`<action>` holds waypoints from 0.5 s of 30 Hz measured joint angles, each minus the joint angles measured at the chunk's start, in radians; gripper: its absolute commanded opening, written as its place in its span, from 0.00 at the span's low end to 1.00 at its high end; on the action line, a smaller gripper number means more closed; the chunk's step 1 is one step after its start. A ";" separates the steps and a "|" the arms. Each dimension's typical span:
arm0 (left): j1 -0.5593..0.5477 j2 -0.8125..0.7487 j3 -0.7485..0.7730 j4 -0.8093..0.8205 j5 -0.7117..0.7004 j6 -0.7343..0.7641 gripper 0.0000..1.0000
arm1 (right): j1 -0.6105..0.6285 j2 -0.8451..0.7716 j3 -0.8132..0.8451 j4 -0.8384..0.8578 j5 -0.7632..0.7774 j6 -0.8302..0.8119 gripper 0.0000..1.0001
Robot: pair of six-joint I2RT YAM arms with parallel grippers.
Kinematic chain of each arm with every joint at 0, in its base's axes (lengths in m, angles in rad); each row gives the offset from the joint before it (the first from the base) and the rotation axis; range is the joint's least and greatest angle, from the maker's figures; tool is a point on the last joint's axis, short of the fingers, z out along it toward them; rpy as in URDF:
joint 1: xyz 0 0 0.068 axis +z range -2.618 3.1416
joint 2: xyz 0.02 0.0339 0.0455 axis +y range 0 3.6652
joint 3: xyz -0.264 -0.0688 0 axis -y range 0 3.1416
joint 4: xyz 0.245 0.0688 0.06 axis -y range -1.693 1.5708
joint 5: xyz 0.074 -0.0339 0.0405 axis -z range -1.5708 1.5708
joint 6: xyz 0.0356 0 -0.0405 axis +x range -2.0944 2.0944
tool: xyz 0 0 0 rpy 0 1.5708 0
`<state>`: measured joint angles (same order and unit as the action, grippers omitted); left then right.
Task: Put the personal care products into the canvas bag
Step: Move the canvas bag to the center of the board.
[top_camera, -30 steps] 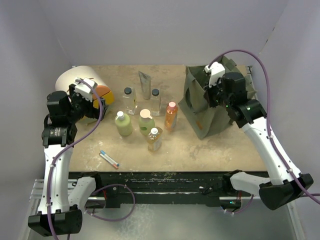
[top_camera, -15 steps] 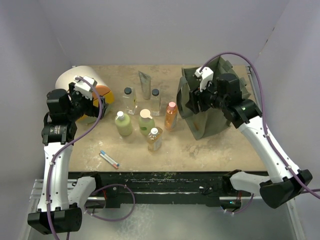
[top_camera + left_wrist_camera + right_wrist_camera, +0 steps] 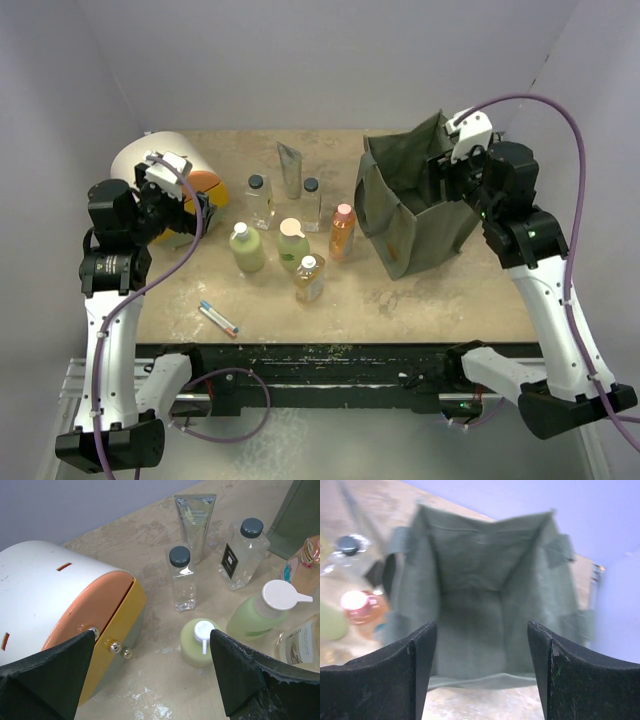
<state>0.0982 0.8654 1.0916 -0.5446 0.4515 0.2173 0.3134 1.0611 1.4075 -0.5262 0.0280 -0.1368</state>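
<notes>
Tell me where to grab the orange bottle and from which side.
Grip the orange bottle on its upper body, just under the cap, coming straight down. It stands upright, with the canvas bag close on one side and the light-capped green bottle on the other, so closing front-to-back probably fits best.

Bottles [image 3: 292, 240] grouped between domed box [image 3: 133, 155] and canvas bag [image 3: 410, 215]
Box left, bag right; a tube [image 3: 290, 168] stands behind the bottles, a stick [image 3: 218, 318] lies before them on the surface [image 3: 440, 300].
</notes>
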 measured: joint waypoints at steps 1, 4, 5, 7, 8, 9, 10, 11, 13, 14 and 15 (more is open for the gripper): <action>0.000 0.000 0.003 -0.001 0.002 0.000 0.99 | -0.029 0.006 0.002 0.003 0.023 -0.012 0.75; 0.000 0.000 0.007 -0.005 0.010 0.000 0.99 | -0.094 0.048 0.019 0.007 0.071 -0.045 0.76; 0.000 0.000 0.008 -0.006 0.012 0.001 0.99 | -0.111 0.069 0.027 0.008 0.087 -0.055 0.76; 0.000 0.000 0.010 -0.014 0.020 0.002 0.99 | -0.145 0.116 0.040 0.010 0.098 -0.074 0.76; 0.000 -0.001 0.011 -0.016 0.023 0.002 0.99 | -0.163 0.140 0.047 0.009 0.101 -0.082 0.76; 0.000 -0.002 0.011 -0.019 0.027 0.003 0.99 | -0.186 0.168 0.054 0.009 0.100 -0.092 0.75; 0.000 -0.003 0.011 -0.021 0.031 0.003 0.99 | -0.203 0.187 0.059 0.008 0.098 -0.097 0.75; 0.000 -0.005 0.011 -0.022 0.035 0.003 0.99 | -0.228 0.210 0.067 0.007 0.093 -0.105 0.75; 0.000 -0.011 0.011 -0.026 0.042 0.005 0.99 | -0.275 0.254 0.084 0.003 0.089 -0.120 0.74; 0.000 -0.015 0.011 -0.028 0.044 0.007 0.99 | -0.291 0.270 0.089 0.002 0.089 -0.126 0.73; 0.000 -0.020 0.011 -0.028 0.046 0.009 0.99 | -0.305 0.283 0.092 0.000 0.086 -0.130 0.72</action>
<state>0.0982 0.8455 1.1027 -0.5728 0.4976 0.2264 0.0082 1.3445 1.4998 -0.5262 0.1139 -0.2672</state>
